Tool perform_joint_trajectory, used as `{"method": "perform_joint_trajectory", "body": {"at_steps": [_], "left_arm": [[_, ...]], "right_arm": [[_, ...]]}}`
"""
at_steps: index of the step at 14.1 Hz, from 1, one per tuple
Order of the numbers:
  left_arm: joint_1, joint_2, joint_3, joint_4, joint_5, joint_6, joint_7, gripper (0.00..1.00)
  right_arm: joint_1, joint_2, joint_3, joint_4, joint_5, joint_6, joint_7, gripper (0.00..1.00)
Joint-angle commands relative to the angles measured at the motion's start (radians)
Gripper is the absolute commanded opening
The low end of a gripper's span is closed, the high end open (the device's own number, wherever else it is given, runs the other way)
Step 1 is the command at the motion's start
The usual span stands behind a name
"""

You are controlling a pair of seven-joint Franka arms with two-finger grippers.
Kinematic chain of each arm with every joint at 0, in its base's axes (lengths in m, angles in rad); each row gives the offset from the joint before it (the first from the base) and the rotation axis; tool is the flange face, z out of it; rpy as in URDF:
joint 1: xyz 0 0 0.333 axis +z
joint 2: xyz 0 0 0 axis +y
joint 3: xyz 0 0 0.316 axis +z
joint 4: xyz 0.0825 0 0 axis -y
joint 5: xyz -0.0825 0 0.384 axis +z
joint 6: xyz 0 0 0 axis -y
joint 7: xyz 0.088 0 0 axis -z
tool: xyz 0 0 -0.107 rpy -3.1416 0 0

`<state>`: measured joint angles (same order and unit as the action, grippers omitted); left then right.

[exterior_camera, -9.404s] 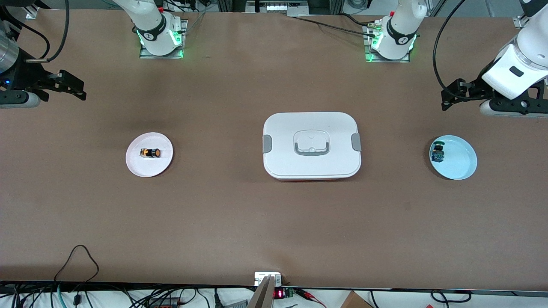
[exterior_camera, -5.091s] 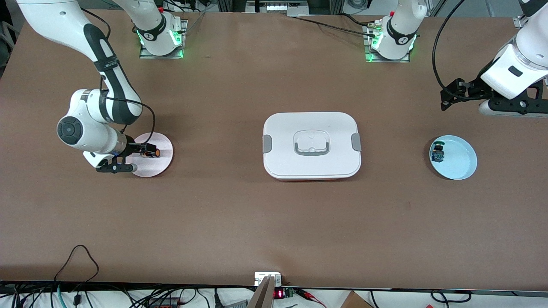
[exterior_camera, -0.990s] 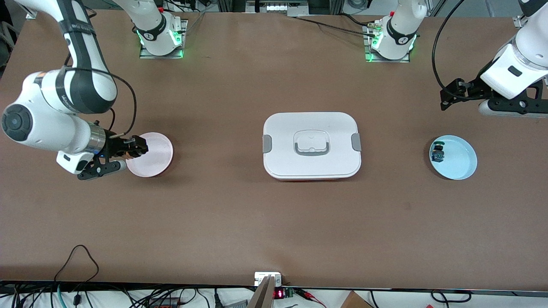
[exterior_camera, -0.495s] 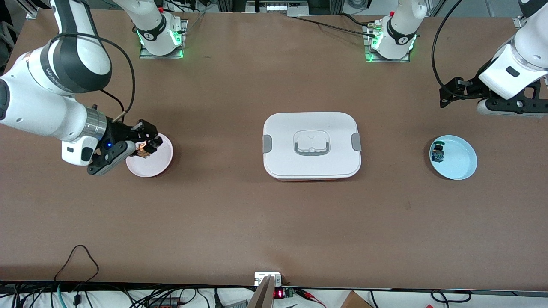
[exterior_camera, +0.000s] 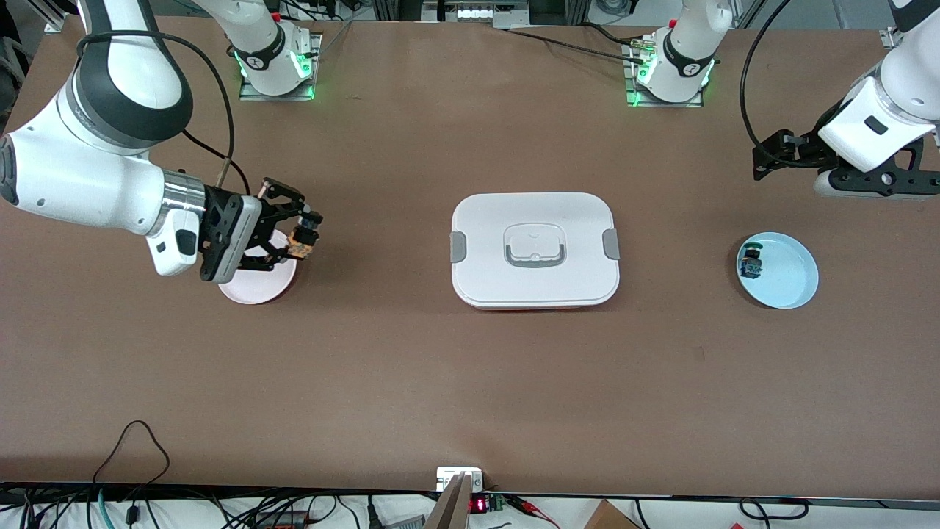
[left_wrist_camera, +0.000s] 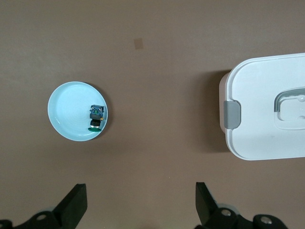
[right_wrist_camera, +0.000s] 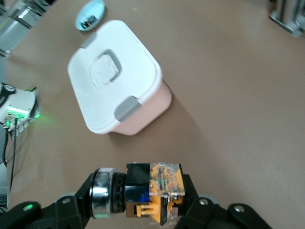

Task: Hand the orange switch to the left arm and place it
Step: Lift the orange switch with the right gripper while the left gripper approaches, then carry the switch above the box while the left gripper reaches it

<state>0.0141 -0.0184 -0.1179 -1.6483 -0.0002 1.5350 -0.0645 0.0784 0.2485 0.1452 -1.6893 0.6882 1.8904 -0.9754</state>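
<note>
Lifting the orange switch (exterior_camera: 302,242) clamped in its shut right claw (exterior_camera: 297,236), mid-left of frame above the pink plate (exterior_camera: 253,286), clears the box (exterior_camera: 534,250); the left claw (exterior_camera: 767,158) waits wide open, empty, upper right.

Desk (exterior_camera: 411,382): matt brown surface, smooth. Box (exterior_camera: 534,250): smooth white plastic, slight sheen, grey plastic clips. Pink plate (exterior_camera: 253,286) and pale blue plate (exterior_camera: 789,275): smooth, glossy. Orange switch (right_wrist_camera: 159,193): orange plastic with a bright metal collar. Arm shells: glossy white plastic.
</note>
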Motion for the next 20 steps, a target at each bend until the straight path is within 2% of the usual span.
{"method": "perform_joint_trajectory", "body": {"at_steps": [1, 2, 6, 11, 14, 16, 17, 20], "left_arm": [[0.01, 0.015, 0.001, 0.035, -0.117, -0.094, 0.005, 1.0], [0.017, 0.018, 0.01, 0.033, -0.192, -0.149, 0.003, 1.0], [0.041, 0.06, 0.01, 0.035, -0.318, -0.259, 0.011, 1.0], [0.063, 0.164, 0.01, 0.025, -0.652, -0.248, 0.018, 1.0], [0.06, 0.166, 0.0, -0.024, -0.89, -0.138, 0.058, 1.0], [0.049, 0.199, -0.002, -0.108, -1.164, -0.041, 0.128, 1.0], [0.031, 0.21, -0.014, -0.151, -1.266, 0.017, 0.179, 1.0], [0.009, 0.218, -0.103, -0.247, -1.429, 0.227, 0.323, 1.0]], "right_arm": [[0.037, -0.003, 0.002, -0.007, 0.105, -0.005, -0.11, 0.01], [0.05, -0.003, 0.002, -0.007, 0.131, -0.005, -0.123, 0.01], [0.106, 0.005, 0.002, -0.016, 0.278, 0.001, -0.277, 0.01], [0.15, 0.035, 0.002, -0.024, 0.483, -0.01, -0.53, 0.01], [0.188, 0.066, 0.002, -0.024, 0.658, 0.005, -0.67, 0.01], [0.207, 0.078, 0.001, -0.024, 0.768, 0.022, -0.696, 0.01], [0.222, 0.083, 0.001, -0.024, 0.813, 0.035, -0.712, 0.01], [0.265, 0.084, 0.001, -0.023, 0.945, 0.081, -0.724, 0.01]]}}
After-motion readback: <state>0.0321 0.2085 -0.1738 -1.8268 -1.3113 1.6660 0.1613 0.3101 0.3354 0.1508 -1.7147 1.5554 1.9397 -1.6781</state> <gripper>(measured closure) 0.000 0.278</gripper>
